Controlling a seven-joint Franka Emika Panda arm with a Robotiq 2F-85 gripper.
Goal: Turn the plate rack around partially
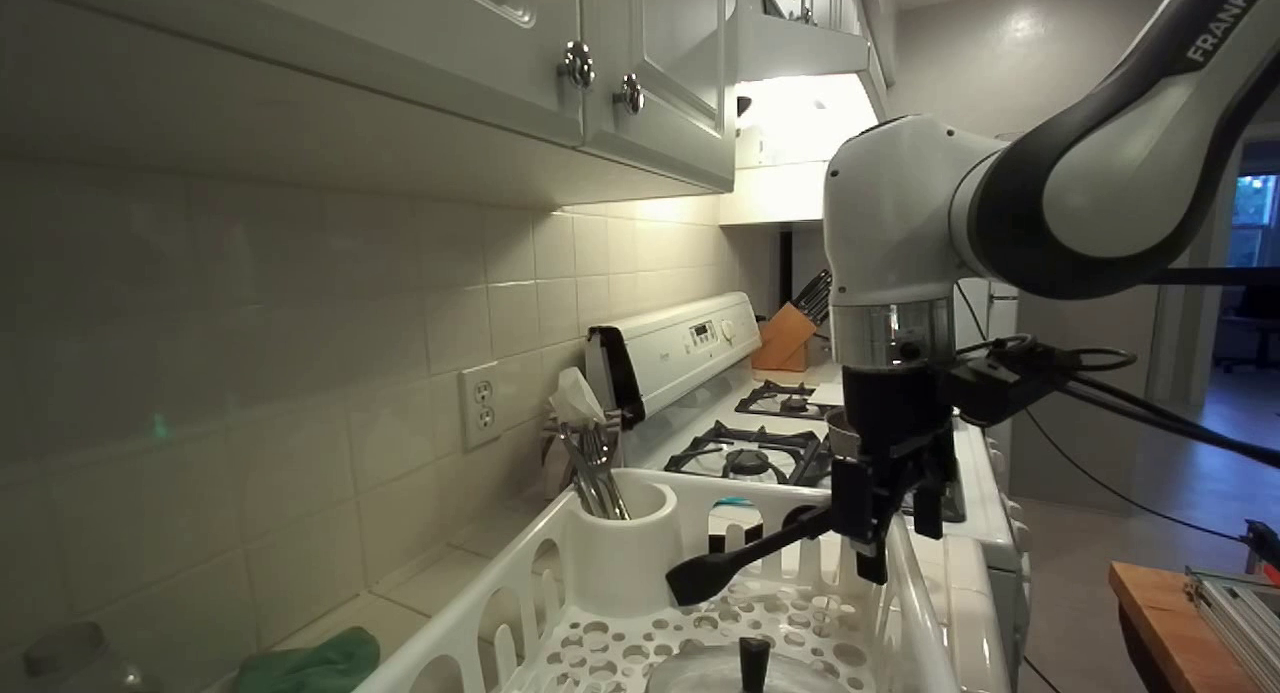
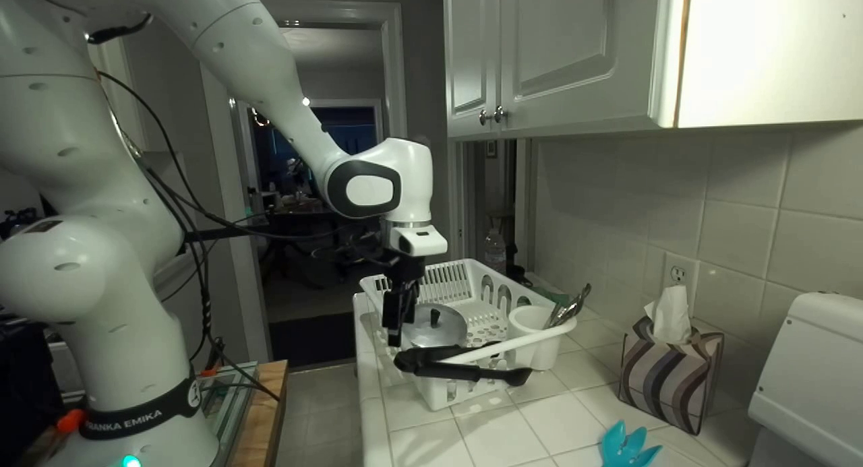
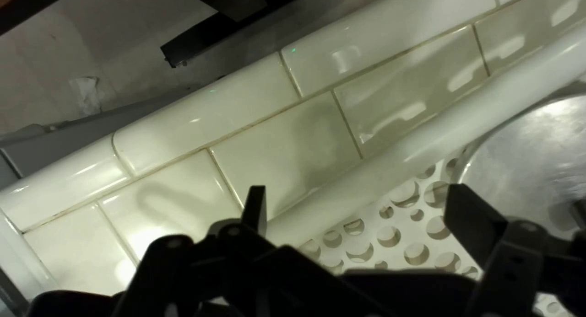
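The white plate rack (image 1: 620,563) stands on the tiled counter, and it also shows in an exterior view (image 2: 465,282) and the wrist view (image 3: 412,152). Its utensil cup holds several metal utensils (image 2: 572,306). A metal pot lid with a black knob (image 2: 431,325) lies inside it. Black utensils (image 2: 465,371) lie across its near end in that view. My gripper (image 3: 359,207) points down, open and empty, over the rack's long side rim. In the wrist view the rim runs between the fingers. The gripper (image 1: 900,538) also shows in both exterior views. Whether a finger touches the rim is unclear.
A white gas stove (image 1: 690,353) stands beside the rack, with a knife block (image 1: 785,338) beyond. A tissue box (image 2: 667,372) and a blue object (image 2: 626,445) are on the counter. A green cloth (image 1: 310,663) lies by the wall. Cabinets (image 2: 559,63) hang above.
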